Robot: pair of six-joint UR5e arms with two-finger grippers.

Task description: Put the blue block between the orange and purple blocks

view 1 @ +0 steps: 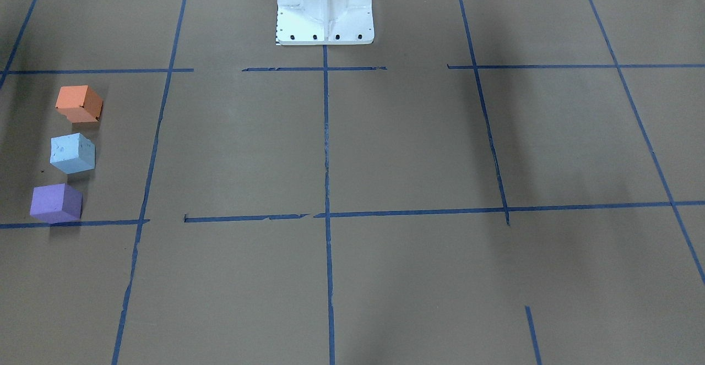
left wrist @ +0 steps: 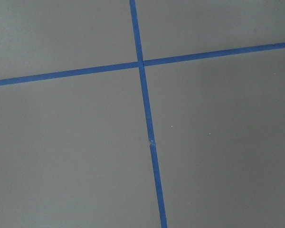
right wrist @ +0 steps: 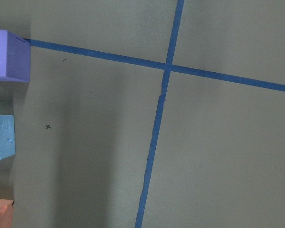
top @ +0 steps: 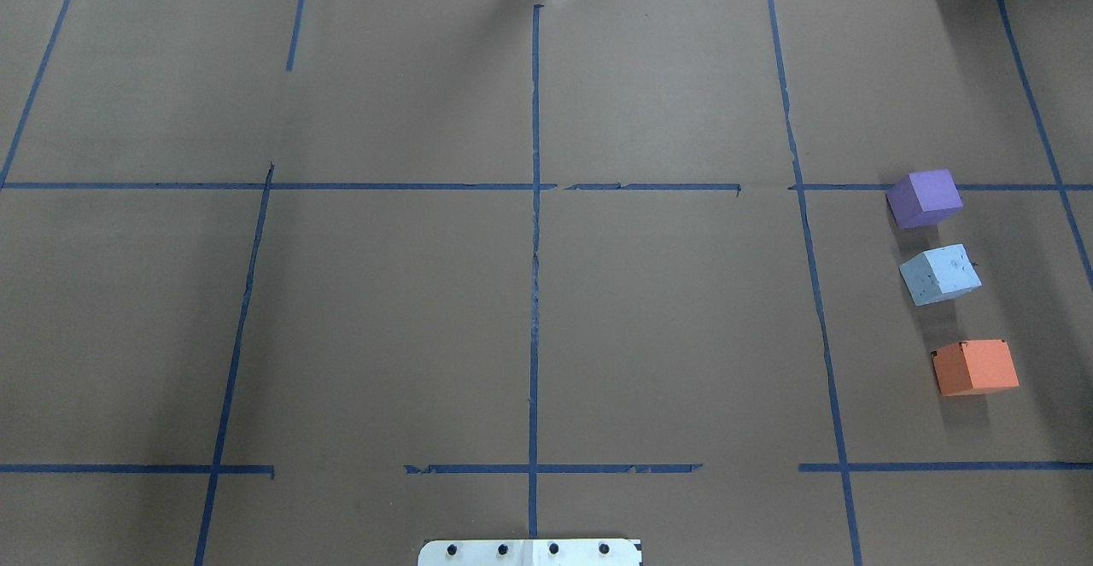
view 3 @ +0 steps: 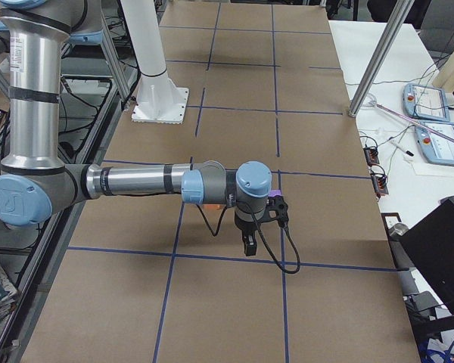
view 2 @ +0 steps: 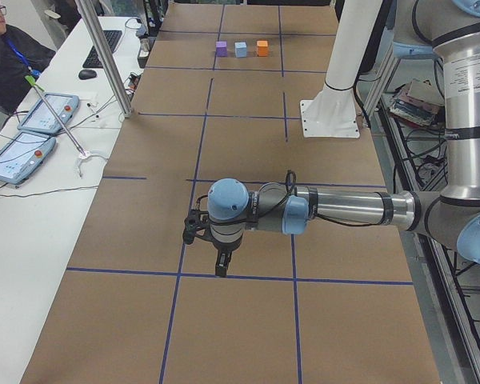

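The blue block point(top: 939, 274) is sitting on the brown worktop point(top: 666, 327) between the orange block point(top: 975, 367) and the purple block point(top: 925, 198). The three are forming a slightly slanted row with small gaps, and none of them are touching. Seen from overhead, the row is lying on the robot's right side. The purple block is sitting farthest from the robot, on a blue tape line point(top: 534, 293), and the orange block is sitting nearest. Nothing is gripping or touching the blue block. The right arm point(view 3: 136, 181) is reaching out well above the worktop near the row, with its jaws pointing down at bare worktop. Its wrist camera is catching the three blocks only at the picture's edge. The left arm point(view 2: 336, 210) is stretching out over the worktop's other end, well apart from the blocks, with its jaws also pointing down. Both sets of jaws are showing only in the side views, so I cannot tell whether they are wide or narrow. Judging by how the blocks are lying, the placing is looking complete, and probably only pulling the arms back is remaining.
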